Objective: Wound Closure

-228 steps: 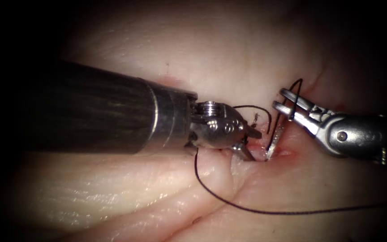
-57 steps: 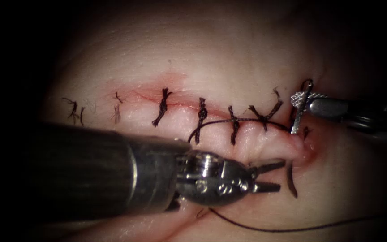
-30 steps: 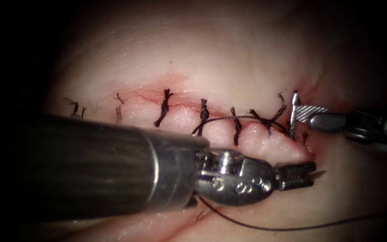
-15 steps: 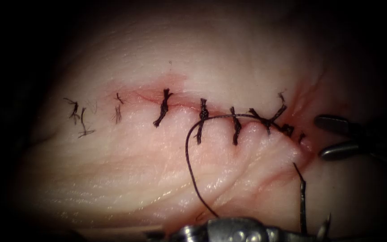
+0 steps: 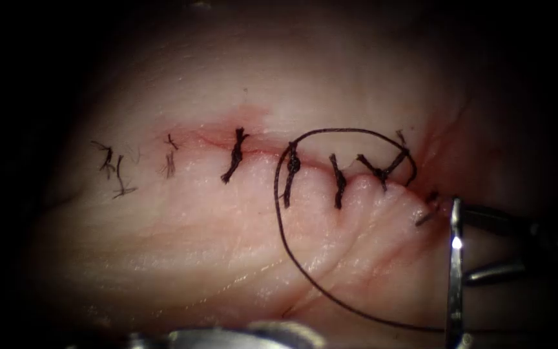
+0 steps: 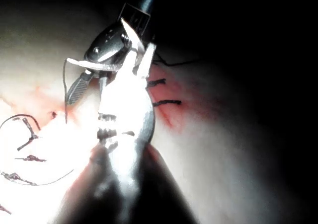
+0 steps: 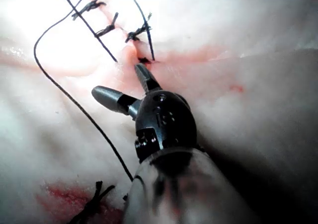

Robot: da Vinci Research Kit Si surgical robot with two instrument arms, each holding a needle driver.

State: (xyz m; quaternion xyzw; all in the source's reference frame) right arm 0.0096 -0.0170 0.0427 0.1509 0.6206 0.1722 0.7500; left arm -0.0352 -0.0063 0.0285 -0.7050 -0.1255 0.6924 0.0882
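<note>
The tissue carries a cut closed by several dark stitches. The needle stands upright, out of the tissue, right of the cut's right end. My left tool lies along the lower edge, and its jaws are shut on the needle. Thread runs from the cut's right end in a wide loop over the stitches and down to the needle. My right tool is open with nothing in it, just behind the needle. Beside the last stitch it also holds nothing.
Red fluid stains the right end of the cut. Short cut ends of thread lie at the cut's left end. Slack thread lies across the tissue beside the right tool.
My left tool has drawn the needle out of the tissue and gone down to the lower edge, pulling thread after it. The thread's loop has widened. The right tool has moved lower.
</note>
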